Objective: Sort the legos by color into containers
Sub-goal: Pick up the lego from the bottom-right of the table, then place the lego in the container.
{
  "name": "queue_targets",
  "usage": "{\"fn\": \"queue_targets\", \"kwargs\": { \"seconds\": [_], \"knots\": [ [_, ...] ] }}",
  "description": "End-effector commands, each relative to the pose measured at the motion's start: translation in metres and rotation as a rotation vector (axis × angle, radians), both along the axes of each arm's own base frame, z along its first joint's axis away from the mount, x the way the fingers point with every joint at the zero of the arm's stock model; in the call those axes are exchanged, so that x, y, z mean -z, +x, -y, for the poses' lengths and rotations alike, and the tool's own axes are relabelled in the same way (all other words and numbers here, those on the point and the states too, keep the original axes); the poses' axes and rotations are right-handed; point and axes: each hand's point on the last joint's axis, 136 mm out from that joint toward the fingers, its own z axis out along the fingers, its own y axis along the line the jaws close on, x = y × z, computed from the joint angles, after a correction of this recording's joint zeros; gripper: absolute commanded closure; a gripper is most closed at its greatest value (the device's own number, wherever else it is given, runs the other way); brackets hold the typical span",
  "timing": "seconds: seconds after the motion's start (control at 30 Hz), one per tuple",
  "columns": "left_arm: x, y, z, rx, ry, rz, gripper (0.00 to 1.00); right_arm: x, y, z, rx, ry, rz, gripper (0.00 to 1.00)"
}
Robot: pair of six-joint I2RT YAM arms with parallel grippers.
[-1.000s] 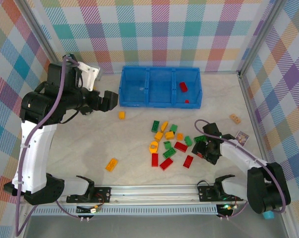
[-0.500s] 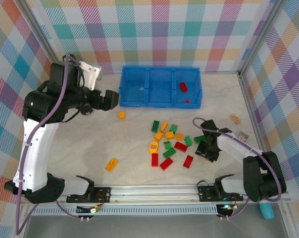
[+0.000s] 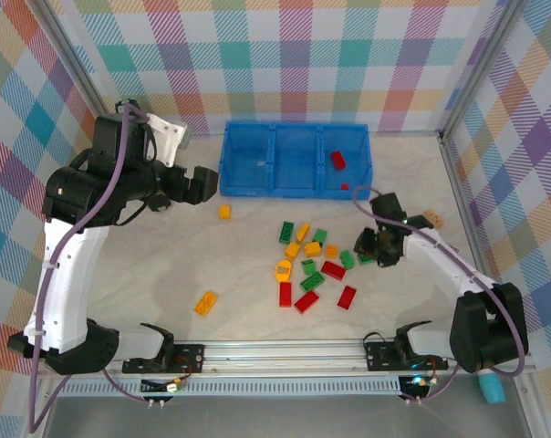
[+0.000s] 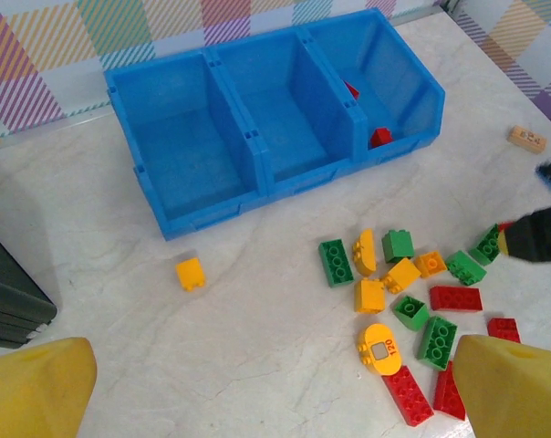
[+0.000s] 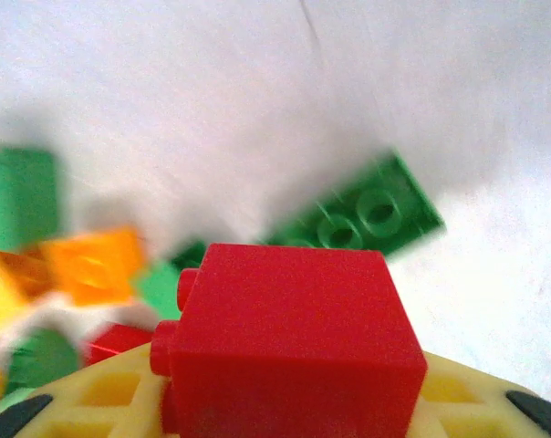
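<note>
The right gripper [image 3: 381, 245] hangs at the right edge of the pile [image 3: 313, 280] of loose bricks, its jaws pinching a red brick [image 5: 289, 338]. From the right wrist, the brick sits between the yellow fingers [image 5: 102, 392], studs turned to the left. Behind it, blurred, lie a long green brick [image 5: 367, 219] and an orange one [image 5: 93, 265] on the pale table [image 3: 148, 265].

The blue bin [image 3: 296, 137] stands at the far side of the table, just before the plaid back wall, its three compartments side by side. Two red pieces lie in the right-hand compartment, one [image 3: 337, 161] near its middle and a smaller one [image 3: 345, 187] against the near wall.

The left gripper [image 3: 201, 182] is raised just beside the bin's left end, jaws spread wide. From the left wrist, its two yellow fingers [image 4: 34, 392] stand in the bottom corners, with the bin and the pile between and beyond them.

The pile lies on the table in front of the bin's right half, a loose mix of red, green and yellow-orange bricks, some touching, some just apart. A lone yellow brick [image 3: 224, 212] rests near the bin's left front corner, away from the rest. Another orange brick [image 3: 205, 303] lies well apart toward the near left. A tan piece [image 3: 433, 218] sits near the right wall, beyond the right arm. A black device [image 4: 11, 292] shows at the left edge of the left wrist view.
</note>
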Motion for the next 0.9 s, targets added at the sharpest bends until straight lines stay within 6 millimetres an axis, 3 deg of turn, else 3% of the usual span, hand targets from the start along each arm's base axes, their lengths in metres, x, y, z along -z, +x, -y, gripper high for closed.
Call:
{"fn": "queue_targets", "kwargs": {
  "seconds": [0.0, 0.17, 0.33, 0.43, 0.57, 0.73, 0.87],
  "knots": [
    [-0.008, 0.001, 0.003, 0.013, 0.002, 0.037, 0.00, -0.045, 0.035, -0.003, -0.096, -0.061, 0.135, 0.64],
    [-0.005, 0.004, 0.002, 0.009, 0.013, 0.031, 0.00, -0.094, 0.109, -0.023, -0.191, -0.092, 0.295, 0.64],
    [-0.006, 0.003, -0.002, -0.004, 0.025, 0.036, 0.00, -0.105, 0.178, -0.038, -0.217, -0.129, 0.390, 0.64],
    [-0.012, -0.001, -0.005, -0.009, 0.025, 0.052, 0.00, -0.094, 0.210, -0.047, -0.221, -0.137, 0.399, 0.64],
    [-0.023, -0.007, -0.013, -0.033, 0.033, 0.091, 0.00, -0.062, 0.246, -0.056, -0.224, -0.149, 0.362, 0.64],
    [-0.026, -0.010, -0.021, -0.059, 0.055, 0.111, 0.00, -0.029, 0.273, -0.065, -0.236, -0.154, 0.315, 0.58],
    [-0.025, -0.009, -0.022, -0.064, 0.063, 0.107, 0.00, -0.026, 0.282, -0.068, -0.239, -0.151, 0.311, 0.51]
  ]
}}
